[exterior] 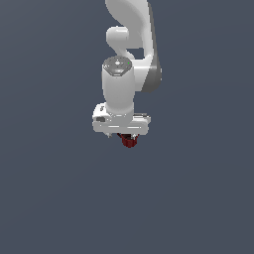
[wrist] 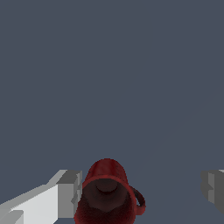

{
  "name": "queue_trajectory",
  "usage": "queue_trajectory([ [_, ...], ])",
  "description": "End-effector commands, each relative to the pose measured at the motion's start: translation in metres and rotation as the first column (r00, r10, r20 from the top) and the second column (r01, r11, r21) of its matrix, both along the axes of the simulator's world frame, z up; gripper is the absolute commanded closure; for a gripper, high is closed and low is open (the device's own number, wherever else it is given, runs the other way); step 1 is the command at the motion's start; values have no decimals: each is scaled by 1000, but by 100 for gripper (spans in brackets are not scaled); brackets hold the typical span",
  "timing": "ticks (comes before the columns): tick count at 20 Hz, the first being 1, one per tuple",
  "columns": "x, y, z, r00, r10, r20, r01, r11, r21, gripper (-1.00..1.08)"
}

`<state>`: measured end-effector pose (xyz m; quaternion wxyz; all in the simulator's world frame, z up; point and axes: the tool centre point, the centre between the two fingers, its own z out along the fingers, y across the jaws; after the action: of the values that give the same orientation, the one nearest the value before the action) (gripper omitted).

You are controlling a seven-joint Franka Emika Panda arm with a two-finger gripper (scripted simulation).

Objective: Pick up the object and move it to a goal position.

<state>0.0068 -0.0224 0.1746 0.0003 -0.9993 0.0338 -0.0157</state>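
Mug [wrist: 107,192] sits between our pincer [wrist: 140,192] fingers [wrist: 70,192], touching one pad while the other stands well apart: the pincer is spread, gripping nothing. From the exterior view the mug [exterior: 129,141] shows just beneath the hand. Risk: closing off-centre could push the mug sideways or catch its handle, tipping it

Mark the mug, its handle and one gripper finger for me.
mug [wrist: 106,192]: wrist view, on its dark inside.
handle [wrist: 141,202]: wrist view, on the loop's outer curve.
finger [wrist: 69,193]: wrist view, on the grey pad beside the mug.
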Motion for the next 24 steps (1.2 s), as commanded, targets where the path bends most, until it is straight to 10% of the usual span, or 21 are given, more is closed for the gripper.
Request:
queue_trajectory([
  [1, 0, 0, 0, 1000, 0, 0, 0, 1000, 0, -20],
  [24, 2, 2, 22, 993, -107, 49, 106, 994, 36, -20],
])
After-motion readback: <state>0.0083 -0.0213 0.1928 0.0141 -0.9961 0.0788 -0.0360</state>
